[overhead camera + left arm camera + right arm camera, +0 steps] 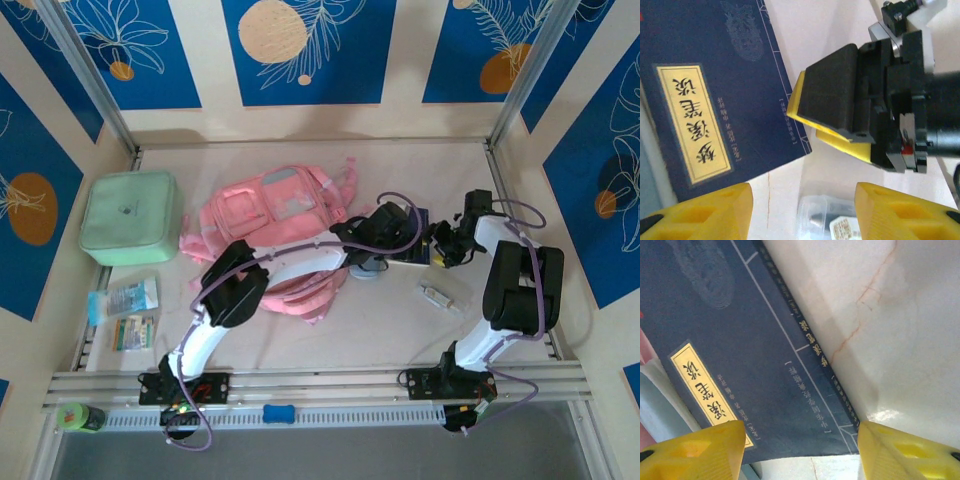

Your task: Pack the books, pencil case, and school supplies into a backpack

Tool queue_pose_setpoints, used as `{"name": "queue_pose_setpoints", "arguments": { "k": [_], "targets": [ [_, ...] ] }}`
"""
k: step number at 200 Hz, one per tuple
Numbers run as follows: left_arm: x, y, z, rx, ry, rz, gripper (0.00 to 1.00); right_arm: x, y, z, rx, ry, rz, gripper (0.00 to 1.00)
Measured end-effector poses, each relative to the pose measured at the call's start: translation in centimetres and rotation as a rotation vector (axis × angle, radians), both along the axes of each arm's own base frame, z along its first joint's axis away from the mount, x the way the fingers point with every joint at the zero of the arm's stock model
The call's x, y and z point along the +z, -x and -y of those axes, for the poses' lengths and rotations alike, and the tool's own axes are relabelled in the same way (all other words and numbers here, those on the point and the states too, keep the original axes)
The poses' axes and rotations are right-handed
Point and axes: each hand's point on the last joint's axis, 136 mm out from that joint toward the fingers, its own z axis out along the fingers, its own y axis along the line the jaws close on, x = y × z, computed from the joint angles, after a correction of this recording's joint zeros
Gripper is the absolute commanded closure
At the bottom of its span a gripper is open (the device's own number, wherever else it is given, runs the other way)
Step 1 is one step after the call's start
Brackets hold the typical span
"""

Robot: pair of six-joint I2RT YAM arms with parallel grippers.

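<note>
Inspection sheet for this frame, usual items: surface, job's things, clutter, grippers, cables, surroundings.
Surface: pale veined table, no spill seen.
Job's things: pink backpack lying mid-table; navy book flat on the table to its right, not packed.
Clutter: mint-green box at left; small packets nearer the arms; clear packet by the right arm.
Grippers: left gripper and right gripper both open at the navy book, holding nothing.
Cables: purple cables run along both arms; no snag seen.
Surroundings: cream walls with blue flower panels.
</note>
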Motion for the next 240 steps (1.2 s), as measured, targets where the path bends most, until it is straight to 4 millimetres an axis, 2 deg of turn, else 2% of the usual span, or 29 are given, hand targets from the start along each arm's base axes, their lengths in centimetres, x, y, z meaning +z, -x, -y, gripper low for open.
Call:
{"name": "queue_pose_setpoints", "arguments": {
  "k": [27,74,100,143,197,216,240],
  "targets": [
    [-1.8,-0.6,0.6,0.008,-0.031,-0.022,0.56,-0.8,0.0,-0.7,0.005,-0.051,-0.009,0.39],
    [-5.5,-1.4,0.0,0.033,-0.11,-0.064,0.69,-1.3,-0.5,-0.3,-0.01,-0.085,0.002,0.39],
    [-7.2,-2.0,-1.1,0.065,-0.153,-0.082,0.73,-1.3,-0.5,0.1,-0.024,-0.106,0.003,0.39],
    [-7.8,-3.4,-1.1,0.1,-0.156,-0.085,0.83,-1.4,-0.5,-0.2,-0.018,-0.116,-0.01,0.39],
    [-8.9,-3.7,-1.8,0.122,-0.181,-0.101,0.99,-1.0,-0.8,-1.0,0.004,-0.144,-0.009,0.4],
    [-9.0,-3.9,-2.0,0.133,-0.182,-0.104,1.0,-0.3,-0.9,-1.4,0.02,-0.161,0.014,0.4],
    [-9.0,-4.0,-2.0,0.138,-0.181,-0.103,1.0,1.5,-1.3,-1.7,0.033,-0.203,0.073,0.4]
  ]
}}
